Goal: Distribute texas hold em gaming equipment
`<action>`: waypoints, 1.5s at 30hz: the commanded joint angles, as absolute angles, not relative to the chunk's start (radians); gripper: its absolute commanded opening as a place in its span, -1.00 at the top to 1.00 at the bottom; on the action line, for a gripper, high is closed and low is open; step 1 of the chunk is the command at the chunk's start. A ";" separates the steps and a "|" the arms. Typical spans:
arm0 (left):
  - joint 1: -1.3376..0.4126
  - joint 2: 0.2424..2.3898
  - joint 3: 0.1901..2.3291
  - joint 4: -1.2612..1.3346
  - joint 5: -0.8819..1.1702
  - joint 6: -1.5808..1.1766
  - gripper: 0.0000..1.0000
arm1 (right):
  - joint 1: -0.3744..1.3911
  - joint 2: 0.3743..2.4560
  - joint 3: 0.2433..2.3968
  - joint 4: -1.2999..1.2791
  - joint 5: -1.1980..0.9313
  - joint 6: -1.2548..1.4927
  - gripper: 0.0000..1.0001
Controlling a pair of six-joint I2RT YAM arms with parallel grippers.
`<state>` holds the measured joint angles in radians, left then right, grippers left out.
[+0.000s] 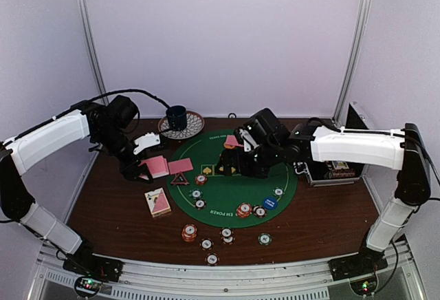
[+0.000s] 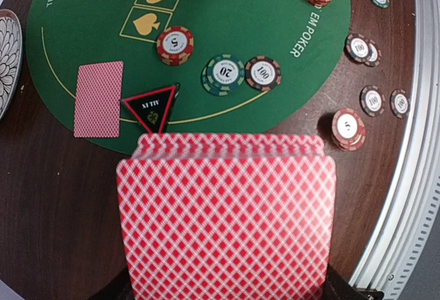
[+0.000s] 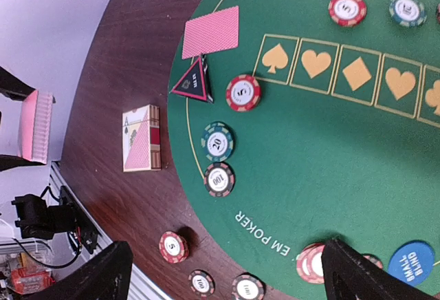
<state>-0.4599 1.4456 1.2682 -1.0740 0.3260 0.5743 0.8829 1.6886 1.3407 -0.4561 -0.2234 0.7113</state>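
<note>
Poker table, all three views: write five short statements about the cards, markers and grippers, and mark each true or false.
1. The left gripper holds a stack of pink-backed cards. True.
2. The right gripper is shut on a chip. False: it is open and empty, above the green mat.
3. The card box lies on the green mat. False: it lies on the bare wooden table, beside the mat.
4. The black triangle lies next to a single card, face down at the mat's edge. True.
5. The blue button lies on the mat. True.
</note>
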 commanded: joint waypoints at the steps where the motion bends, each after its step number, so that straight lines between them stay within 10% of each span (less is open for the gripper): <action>1: -0.459 1.419 1.290 -1.045 0.349 0.566 1.00 | 0.906 1.651 1.251 -0.382 -0.182 0.841 -0.99; 45: -0.460 1.455 1.330 -1.022 0.393 0.552 1.00 | 0.932 2.123 1.666 0.127 -0.835 0.992 -0.76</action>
<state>-0.4599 1.4475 1.2930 -1.0527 0.3637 0.5621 0.9230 2.0911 1.6157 0.1097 -0.8021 0.9806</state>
